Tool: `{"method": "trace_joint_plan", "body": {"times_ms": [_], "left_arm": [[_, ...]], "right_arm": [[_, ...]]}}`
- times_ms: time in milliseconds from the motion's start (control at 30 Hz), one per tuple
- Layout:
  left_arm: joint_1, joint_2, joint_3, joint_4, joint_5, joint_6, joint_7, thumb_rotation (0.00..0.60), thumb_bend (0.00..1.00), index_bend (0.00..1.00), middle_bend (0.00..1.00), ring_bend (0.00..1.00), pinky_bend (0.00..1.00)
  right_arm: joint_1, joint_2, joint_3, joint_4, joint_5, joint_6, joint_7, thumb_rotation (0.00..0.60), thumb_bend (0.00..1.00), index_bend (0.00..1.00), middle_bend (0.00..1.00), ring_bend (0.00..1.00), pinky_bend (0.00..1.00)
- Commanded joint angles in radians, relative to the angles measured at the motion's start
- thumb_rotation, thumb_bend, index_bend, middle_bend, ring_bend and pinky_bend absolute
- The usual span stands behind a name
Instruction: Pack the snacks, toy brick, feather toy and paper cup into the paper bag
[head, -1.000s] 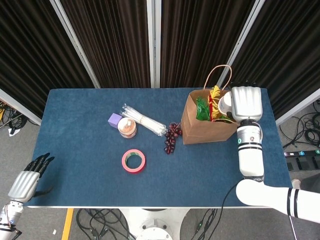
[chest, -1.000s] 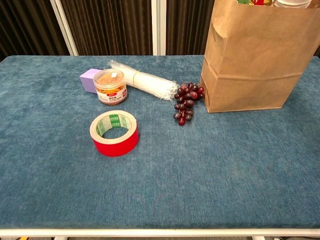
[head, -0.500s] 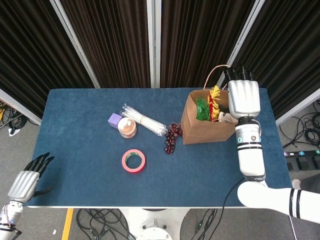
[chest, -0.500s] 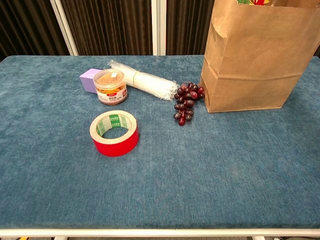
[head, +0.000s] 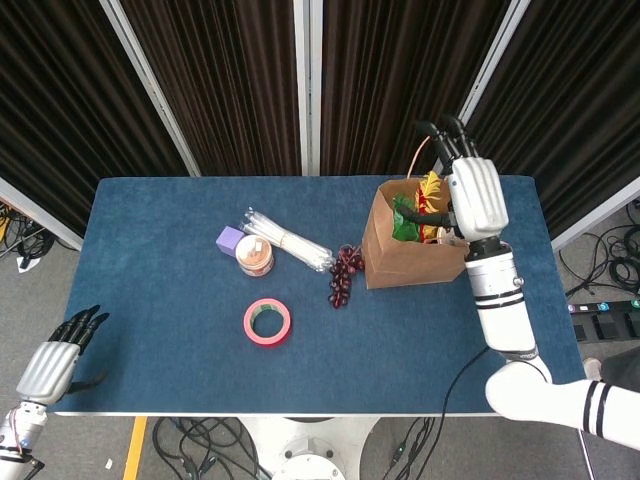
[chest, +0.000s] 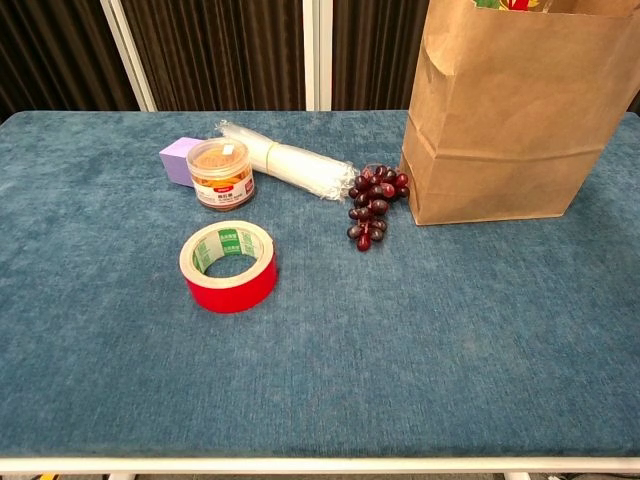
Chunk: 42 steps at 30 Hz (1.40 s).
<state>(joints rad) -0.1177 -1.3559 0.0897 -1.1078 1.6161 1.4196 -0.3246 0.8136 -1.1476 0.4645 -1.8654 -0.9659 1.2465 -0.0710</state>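
Since the earlier frames the right hand (head: 472, 195) has been lifted and turned above the open brown paper bag (head: 412, 252), and the white cup it carried is no longer seen. Nothing appears held; its fingers point away, seemingly loose. The left hand (head: 55, 355) hangs idle off the counter (head: 160, 320), fingers together, empty. A clean upward withdrawal is advised, clear of the bag's handle. Outside remain the purple block (head: 229, 239), round snack jar (head: 254, 257), clear straw bundle (head: 290, 241), red tape roll (head: 267, 322) and dark grapes (head: 343, 274), just beside the bag.
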Motion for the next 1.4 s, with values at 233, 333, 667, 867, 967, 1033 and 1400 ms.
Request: {"method": "trace_joint_plan", "body": {"times_ms": [233,333,667,867,967,1033,1400], "left_arm": [[0.000,0.001,-0.001,-0.004,-0.002,0.000,0.002,0.600,0.26,0.14,0.09,0.02,0.17],[-0.001,0.002,-0.002,-0.005,0.000,0.002,0.003,0.600,0.26,0.14,0.09,0.02,0.17],[-0.003,0.001,-0.001,-0.018,0.006,0.006,0.016,0.600,0.26,0.14,0.09,0.02,0.17],[-0.005,0.004,-0.002,-0.034,0.006,0.006,0.032,0.600,0.26,0.14,0.09,0.02,0.17],[-0.006,0.007,-0.004,-0.043,0.006,0.008,0.038,0.600,0.26,0.14,0.09,0.02,0.17],[-0.006,0.008,-0.004,-0.047,0.007,0.010,0.040,0.600,0.26,0.14,0.09,0.02,0.17],[0.000,0.018,-0.006,-0.059,0.007,0.025,0.049,0.600,0.26,0.14,0.09,0.02,0.17]], "right_arm": [[-0.079,0.198,-0.117,-0.101,-0.256,-0.246,0.103,0.600,0.00,0.13,0.22,0.03,0.14],[-0.114,0.231,-0.167,-0.120,-0.371,-0.208,0.022,0.600,0.00,0.14,0.24,0.04,0.14],[-0.240,0.313,-0.325,-0.160,-0.592,-0.152,-0.053,0.600,0.00,0.18,0.26,0.05,0.13],[-0.331,0.320,-0.420,-0.137,-0.707,-0.092,-0.101,0.600,0.00,0.19,0.25,0.05,0.12],[-0.387,0.304,-0.477,-0.110,-0.755,-0.059,-0.093,0.600,0.00,0.19,0.25,0.05,0.12],[-0.423,0.289,-0.507,-0.078,-0.774,-0.033,-0.095,0.600,0.00,0.18,0.25,0.05,0.12],[-0.640,0.085,-0.515,0.262,-0.705,0.223,-0.131,0.600,0.00,0.19,0.24,0.05,0.10]]}}
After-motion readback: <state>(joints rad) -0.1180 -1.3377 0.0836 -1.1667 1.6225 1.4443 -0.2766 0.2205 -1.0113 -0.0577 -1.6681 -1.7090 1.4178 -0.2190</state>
